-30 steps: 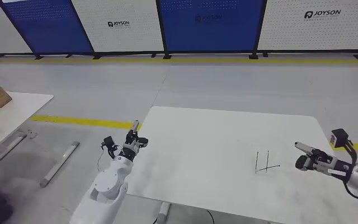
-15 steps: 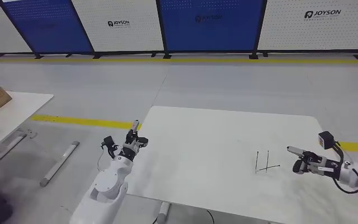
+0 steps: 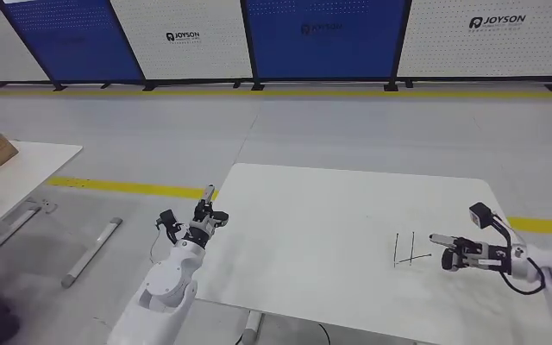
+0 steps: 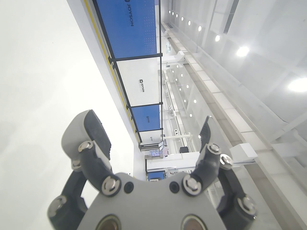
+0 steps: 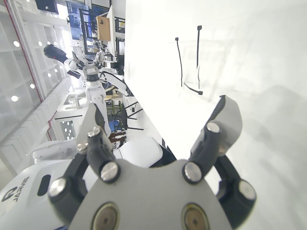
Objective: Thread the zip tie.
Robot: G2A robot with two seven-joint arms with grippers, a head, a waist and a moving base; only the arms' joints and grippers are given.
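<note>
Three black zip ties (image 3: 412,246) are seen lying on the white table (image 3: 328,224) just ahead of the right gripper (image 3: 438,249), whose jaws are held spread apart, nothing grasped.

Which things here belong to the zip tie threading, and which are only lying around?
Belongs to the job: three thin black plastic zip ties on the white rectangular table; right gripper, open, near them; left gripper, open, at the opposite edge.

Lying about: grey tube on the floor; brown cardboard box; blue and white perforated panels.
</note>
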